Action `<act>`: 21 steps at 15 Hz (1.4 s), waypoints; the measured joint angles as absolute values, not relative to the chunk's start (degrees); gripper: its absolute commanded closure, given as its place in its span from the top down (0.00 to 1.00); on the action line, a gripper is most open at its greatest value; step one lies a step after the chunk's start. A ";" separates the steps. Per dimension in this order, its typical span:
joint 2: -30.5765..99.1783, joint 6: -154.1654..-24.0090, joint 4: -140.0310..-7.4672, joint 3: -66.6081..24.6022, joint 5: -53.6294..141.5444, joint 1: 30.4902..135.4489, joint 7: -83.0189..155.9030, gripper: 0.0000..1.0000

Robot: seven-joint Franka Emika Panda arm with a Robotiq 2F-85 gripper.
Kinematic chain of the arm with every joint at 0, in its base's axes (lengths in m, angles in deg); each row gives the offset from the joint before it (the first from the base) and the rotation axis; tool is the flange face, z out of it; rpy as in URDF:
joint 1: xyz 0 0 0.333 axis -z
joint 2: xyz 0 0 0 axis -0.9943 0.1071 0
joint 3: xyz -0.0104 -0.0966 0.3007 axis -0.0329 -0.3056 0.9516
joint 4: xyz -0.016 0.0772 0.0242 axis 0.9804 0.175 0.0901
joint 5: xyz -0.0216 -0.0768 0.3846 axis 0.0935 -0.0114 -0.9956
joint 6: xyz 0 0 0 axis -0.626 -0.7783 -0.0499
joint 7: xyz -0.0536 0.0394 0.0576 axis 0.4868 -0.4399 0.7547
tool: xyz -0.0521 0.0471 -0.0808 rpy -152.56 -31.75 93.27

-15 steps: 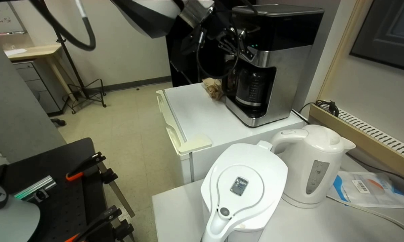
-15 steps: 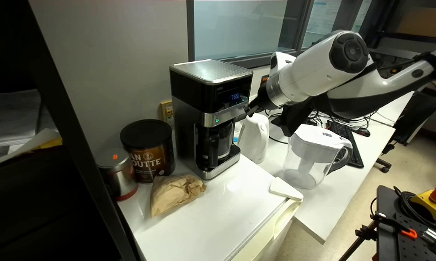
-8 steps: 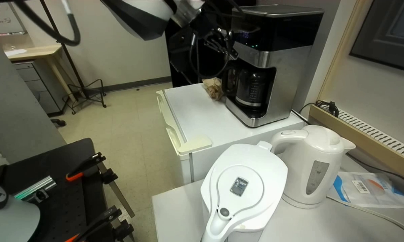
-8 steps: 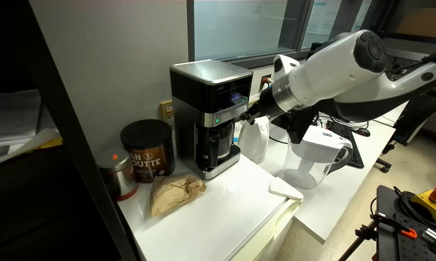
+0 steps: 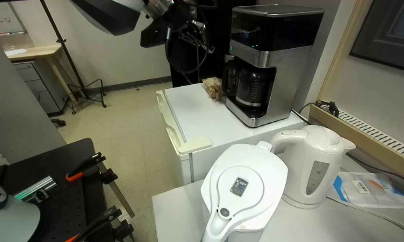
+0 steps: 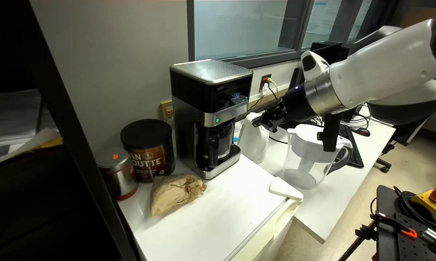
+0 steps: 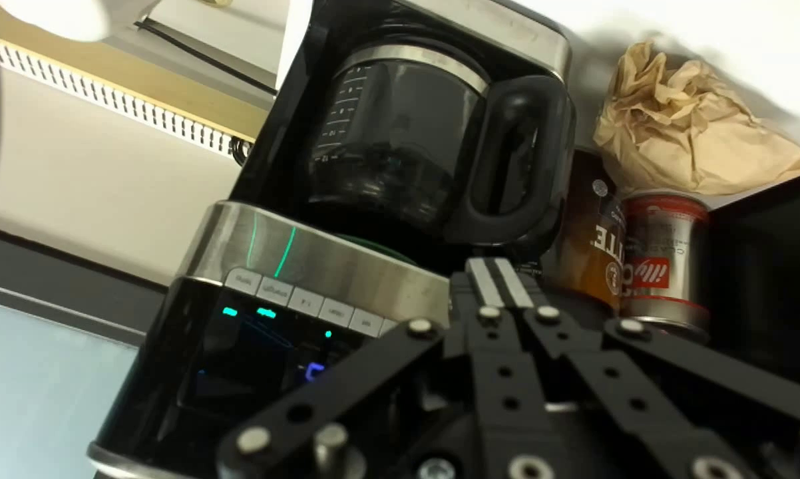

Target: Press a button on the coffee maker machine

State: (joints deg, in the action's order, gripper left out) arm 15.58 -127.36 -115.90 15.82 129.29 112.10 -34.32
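Near the coffee maker [image 6: 208, 119], a clenched hand [image 7: 498, 283]

On a white counter [image 6: 232, 210], the coffee maker stands upright, its black top block above a silver-grey front and a dark glass carafe [image 7: 393, 146] seated in its base. A green light [image 6: 217, 120] shines on the silver band [image 6: 230, 113] across the front, and blue digits [image 6: 235, 96] glow above it. At the end of the white arm [image 6: 377, 69], the hand hangs in the air off the front of the coffee maker, near it but apart; both exterior views show the gap between them. Its two fingertips [image 7: 482, 283] meet, as the wrist view shows from close by. That view has the coffee maker upside down, with a row of buttons [image 7: 307, 301] along the edge of the silver band, some of their labels too blurred to read.

Beside the coffee maker stand a coffee canister [image 6: 147, 156] with a black lid and, next to it, a silver tin [image 6: 122, 174]. A crumpled brown paper bag [image 6: 176, 192] lies in front of them. On a neighbouring counter [image 5: 175, 205], a white electric kettle [image 5: 299, 171] and a white-lidded water-filter pitcher [image 5: 252, 181] stand near each other.
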 measured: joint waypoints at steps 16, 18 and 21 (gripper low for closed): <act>14.70 -119.22 -113.83 14.77 126.73 112.78 -35.57 0.00; 15.92 -117.73 -112.62 14.89 126.73 112.77 -35.93 0.00; 17.95 -115.70 -110.83 15.13 126.77 112.72 -36.61 0.00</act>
